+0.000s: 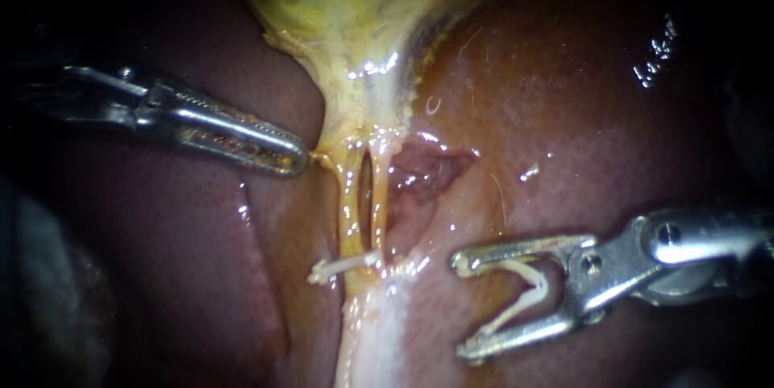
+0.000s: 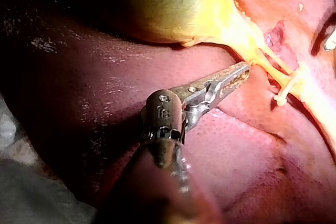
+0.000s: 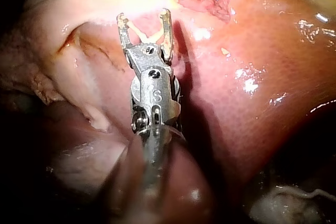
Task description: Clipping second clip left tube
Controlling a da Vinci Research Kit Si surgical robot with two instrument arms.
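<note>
**Loaded clip not yet at the left tube**

Endoscope view: our right instrument [image 1: 461,306] stands well to the side of the left tube [image 1: 348,210]. Its claw is spread wide and carries the loaded clip [image 1: 528,289], open like a V, between both halves. The seated clip [image 1: 343,265] crosses the tube at its low end. Our left instrument [image 1: 300,160] has its claw closed, with the tip against the yellow tissue under the gallbladder [image 1: 355,9]. If it pinches an edge there, we cannot tell. We judge this to be the approach. Next, the open clip must travel over the liver [image 1: 605,114] and go around the left tube only, between the seated clip and the gallbladder, and not around the right tube [image 1: 379,209].

Left wrist view: the closed claw touches the tissue where the tubes begin. The far side of the tubes is hidden.

Right wrist view: the tubes are cut off ahead of the open claw.
</note>
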